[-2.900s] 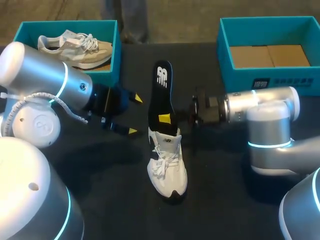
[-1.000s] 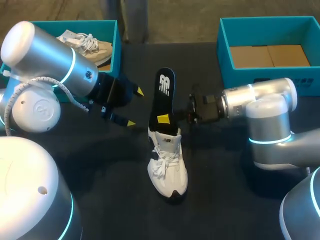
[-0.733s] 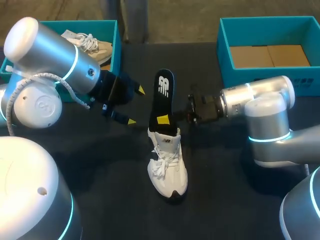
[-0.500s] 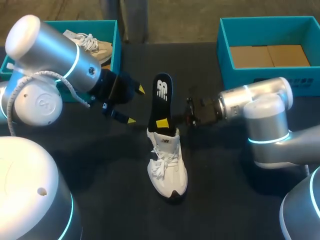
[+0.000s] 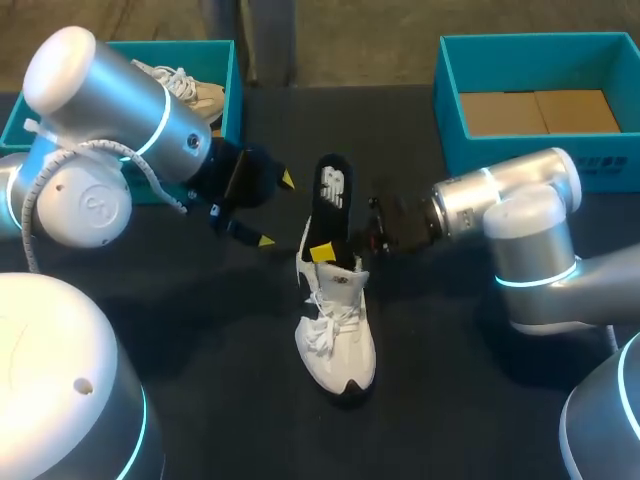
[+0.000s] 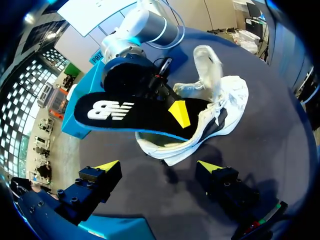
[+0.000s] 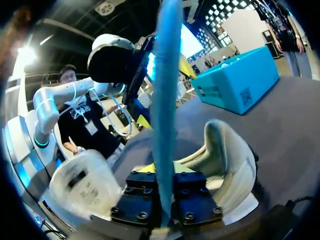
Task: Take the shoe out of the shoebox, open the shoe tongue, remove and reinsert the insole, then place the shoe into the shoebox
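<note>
Shoe: a white lace-up shoe (image 5: 336,335) stands on its sole in the middle of the black table (image 5: 450,390), outside both boxes, toe toward the robot and heel toward the far edge. Its tongue (image 6: 206,62) is lifted up and away from the opening.
Insole: a black insole (image 5: 331,200) with a white logo has its lower end tucked into the shoe's heel opening. The rest slants up and out past the heel, clear of the table.
Right gripper: the right gripper (image 7: 162,172), reaching in from the right, is clamped on the insole low down, just above the shoe's collar. The right wrist view shows the insole edge-on, pinched between the two fingers (one yellow tip shows flat against the insole's face in the head view).
Left gripper: the left gripper (image 5: 277,210) hangs just beside the insole on its left, fingers spread wide and grasping nothing. In its wrist view the shoe and insole lie ahead of the parted tips, not between them.
Shoebox: a teal shoebox (image 5: 480,155) sits at the far right of the table, well apart from the shoe, with only brown card showing on its floor.
Second box: another teal box (image 5: 190,50) sits at the far left, partly behind the left arm, with a beige shoe (image 5: 197,93) inside.
</note>
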